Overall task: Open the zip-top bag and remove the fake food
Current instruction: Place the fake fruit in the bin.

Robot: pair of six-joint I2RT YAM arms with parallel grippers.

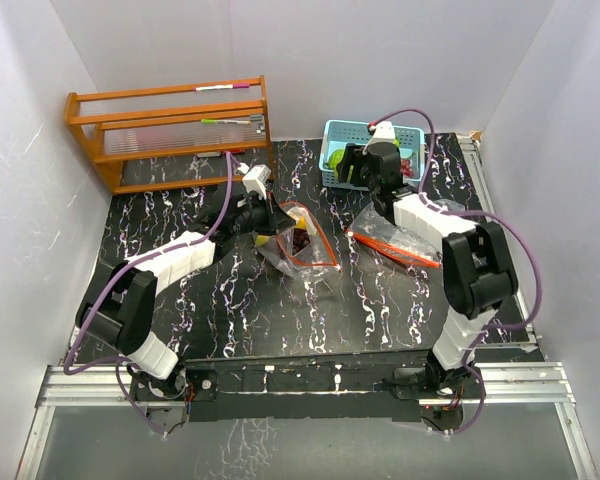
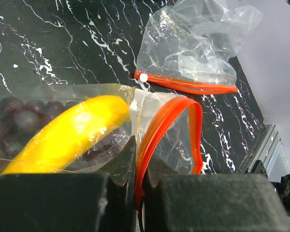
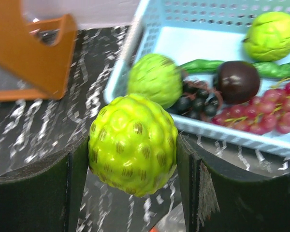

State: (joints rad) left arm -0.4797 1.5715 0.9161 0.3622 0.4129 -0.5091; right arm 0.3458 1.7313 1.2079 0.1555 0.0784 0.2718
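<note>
We log the right gripper (image 3: 133,166) with its fingers spread to ball width, clamped on a bumpy lime-green plastic ball (image 3: 131,142). The ball hangs just outside the rim of the light-blue plastic basket (image 3: 127,63). On the left gripper (image 2: 135,166) the jaws are nearly together, pinching the orange zip rim of the clear zip-top bag (image 2: 171,145). Inside that bag we see a yellow plastic banana (image 2: 72,133) lying against dark purple grapes (image 2: 19,116).

The bag (image 1: 298,240) lies before rack (image 1: 160,91) and basket (image 1: 345,126).
</note>
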